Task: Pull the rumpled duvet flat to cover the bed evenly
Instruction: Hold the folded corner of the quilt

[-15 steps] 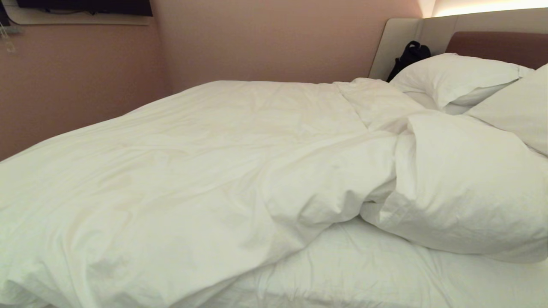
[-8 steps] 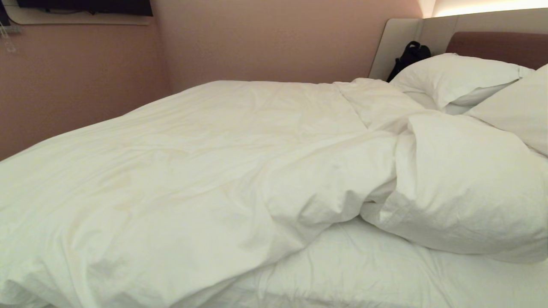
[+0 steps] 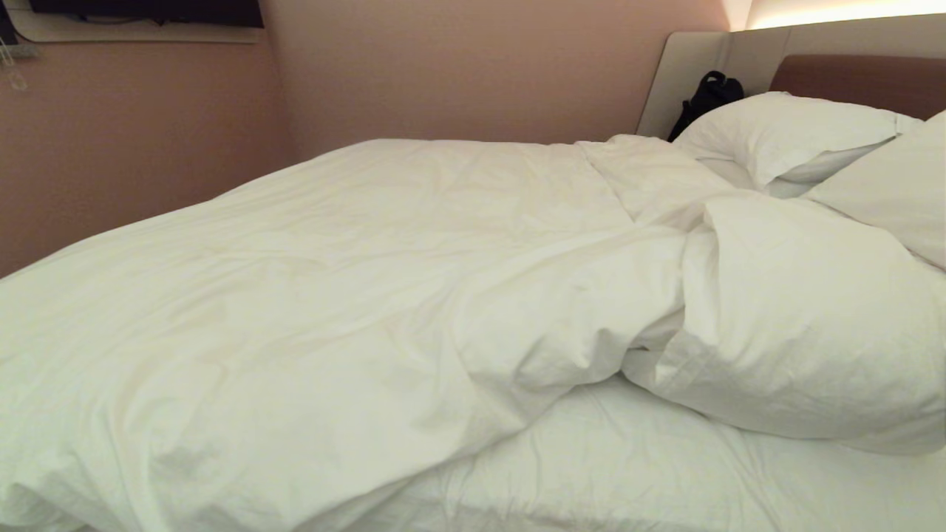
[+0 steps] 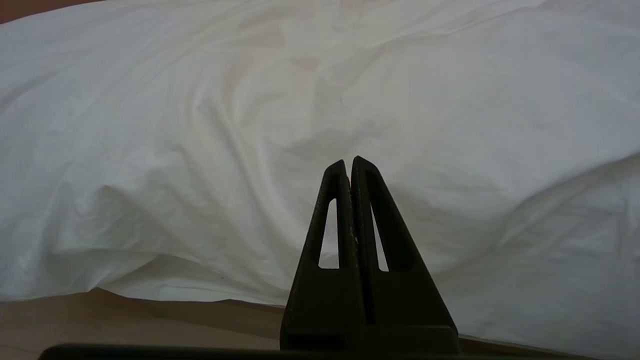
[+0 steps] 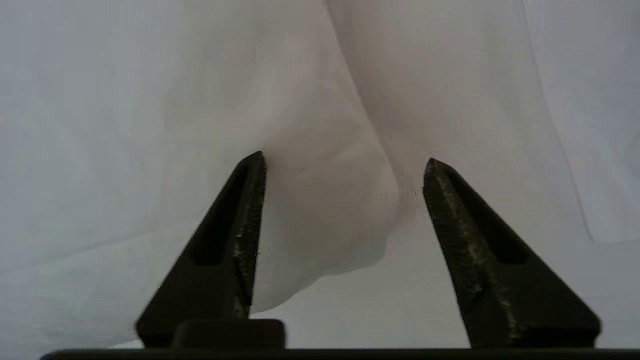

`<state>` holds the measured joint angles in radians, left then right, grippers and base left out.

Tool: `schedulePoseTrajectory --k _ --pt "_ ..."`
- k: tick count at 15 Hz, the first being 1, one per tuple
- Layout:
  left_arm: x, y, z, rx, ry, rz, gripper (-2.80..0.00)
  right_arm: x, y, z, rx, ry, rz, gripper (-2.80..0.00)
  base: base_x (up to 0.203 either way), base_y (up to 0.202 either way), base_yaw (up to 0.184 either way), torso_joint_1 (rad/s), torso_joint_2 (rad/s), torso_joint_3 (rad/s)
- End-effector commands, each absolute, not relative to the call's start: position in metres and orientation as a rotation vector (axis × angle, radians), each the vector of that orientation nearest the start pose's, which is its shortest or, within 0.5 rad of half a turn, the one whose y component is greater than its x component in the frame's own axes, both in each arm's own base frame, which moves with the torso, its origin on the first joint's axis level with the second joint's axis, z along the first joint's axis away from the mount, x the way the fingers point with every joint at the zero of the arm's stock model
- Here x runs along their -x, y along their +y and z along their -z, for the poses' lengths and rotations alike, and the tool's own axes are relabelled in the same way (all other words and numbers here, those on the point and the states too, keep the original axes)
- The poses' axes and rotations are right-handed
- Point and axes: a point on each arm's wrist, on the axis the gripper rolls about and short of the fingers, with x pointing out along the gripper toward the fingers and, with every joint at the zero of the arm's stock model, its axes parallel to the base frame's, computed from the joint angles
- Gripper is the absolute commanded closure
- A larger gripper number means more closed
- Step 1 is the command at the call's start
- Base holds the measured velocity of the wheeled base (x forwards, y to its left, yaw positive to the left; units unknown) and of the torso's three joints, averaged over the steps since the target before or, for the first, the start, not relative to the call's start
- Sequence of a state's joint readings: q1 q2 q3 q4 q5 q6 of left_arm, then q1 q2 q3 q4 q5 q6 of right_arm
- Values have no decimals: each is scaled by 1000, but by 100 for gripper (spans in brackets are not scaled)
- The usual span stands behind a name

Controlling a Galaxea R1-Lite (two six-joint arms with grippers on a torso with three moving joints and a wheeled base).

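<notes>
Two white pillows [image 3: 791,137] are seen at the right. A black bag [image 3: 709,96] is propped just behind them. A pink wall [image 3: 458,70] is seen beyond.

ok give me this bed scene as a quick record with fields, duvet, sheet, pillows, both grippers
duvet: rumpled, bunched into a thick fold near the pillows, not yet flat
bed: headboard at far right of the head view
sheet: bare strip exposed at the near edge
pillows: two, at the headboard end
black bag: against the headboard
left gripper: shut, empty, duvet ahead of it
right gripper: open, a fold of white fabric between its fingers
</notes>
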<state>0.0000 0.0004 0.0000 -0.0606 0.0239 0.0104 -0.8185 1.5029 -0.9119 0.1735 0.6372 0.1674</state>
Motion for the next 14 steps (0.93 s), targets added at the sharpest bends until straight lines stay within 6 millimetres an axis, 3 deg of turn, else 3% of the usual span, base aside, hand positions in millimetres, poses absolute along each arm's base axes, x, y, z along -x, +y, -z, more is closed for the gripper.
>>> schedulePoseTrajectory --k 1,4,14 --pt "23 1 -82 -10 -61 -25 0 -174 -173 -193 -710 511 95 -280 0 0 0 0 0 0" --pt "23 1 -82 -10 -61 -25 0 -175 -186 -180 -739 482 -40 -280 0 0 0 0 0 0" --pt "23 1 -82 -10 -61 -25 0 -176 -183 -145 -743 447 -338 -280 0 0 0 0 0 0"
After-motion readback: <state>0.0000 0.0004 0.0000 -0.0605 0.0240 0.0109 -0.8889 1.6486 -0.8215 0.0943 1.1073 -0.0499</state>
